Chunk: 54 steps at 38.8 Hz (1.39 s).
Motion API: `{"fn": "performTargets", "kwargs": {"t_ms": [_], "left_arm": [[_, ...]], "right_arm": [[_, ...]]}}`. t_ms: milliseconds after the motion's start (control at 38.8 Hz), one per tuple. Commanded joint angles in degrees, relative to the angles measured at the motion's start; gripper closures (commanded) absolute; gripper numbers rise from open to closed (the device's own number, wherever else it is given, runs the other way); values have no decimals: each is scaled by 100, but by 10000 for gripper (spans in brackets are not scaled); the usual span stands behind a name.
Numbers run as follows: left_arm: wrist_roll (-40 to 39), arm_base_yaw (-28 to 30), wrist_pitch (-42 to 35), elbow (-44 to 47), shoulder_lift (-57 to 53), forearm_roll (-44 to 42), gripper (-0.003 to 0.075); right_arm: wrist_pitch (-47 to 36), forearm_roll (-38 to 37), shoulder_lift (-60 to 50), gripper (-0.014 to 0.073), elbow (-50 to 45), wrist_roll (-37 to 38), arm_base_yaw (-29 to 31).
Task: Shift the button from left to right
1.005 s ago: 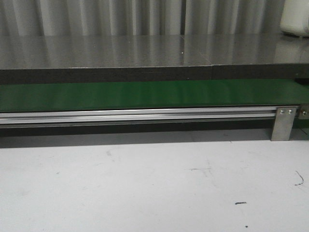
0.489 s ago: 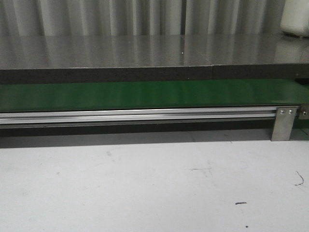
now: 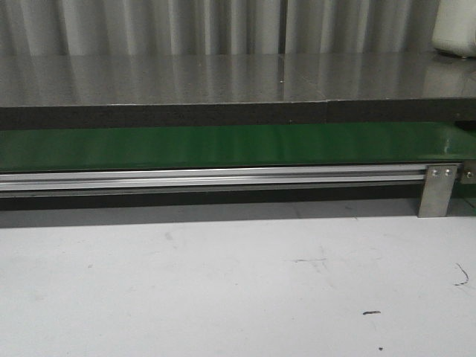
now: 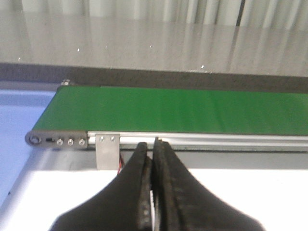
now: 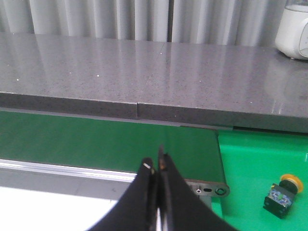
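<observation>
The button (image 5: 284,193), a black boxy body with an orange-yellow cap, lies on its side on a bright green surface (image 5: 260,163) past the right end of the green conveyor belt (image 5: 106,142); only the right wrist view shows it. My right gripper (image 5: 155,163) is shut with nothing in it, over the belt's near rail, well apart from the button. My left gripper (image 4: 151,146) is shut and empty, near the belt's (image 4: 183,109) left end. Neither gripper appears in the front view.
A grey stone counter (image 3: 223,78) runs behind the belt (image 3: 223,145), with a white appliance (image 5: 293,29) at its far right. An aluminium rail (image 3: 208,178) with a bracket (image 3: 436,190) fronts the belt. A white tabletop (image 3: 223,282) lies in front.
</observation>
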<state>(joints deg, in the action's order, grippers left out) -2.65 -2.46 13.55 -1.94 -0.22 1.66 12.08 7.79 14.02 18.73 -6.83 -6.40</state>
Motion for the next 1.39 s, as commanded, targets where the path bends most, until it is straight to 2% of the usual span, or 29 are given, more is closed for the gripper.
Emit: {"fn": "performTargets", "kwargs": {"t_ms": [0, 77, 129, 1159, 1365], "left_arm": [[-158, -36, -938, 178, -111, -65, 741], [-158, -36, -1175, 418, -111, -54, 741], [-158, -36, -990, 404, -111, -54, 741], [-158, -36, -1017, 404, -111, -54, 741], [-158, -36, -1017, 404, -111, -54, 741]], "right_arm": [[-387, -11, 36, 662, 147, -25, 5], [-386, -11, 36, 662, 147, -25, 5], [-374, -11, 36, 662, 147, -25, 5], [-374, -11, 36, 662, 147, -25, 5], [-520, -124, 1, 662, -302, -35, 53]]}}
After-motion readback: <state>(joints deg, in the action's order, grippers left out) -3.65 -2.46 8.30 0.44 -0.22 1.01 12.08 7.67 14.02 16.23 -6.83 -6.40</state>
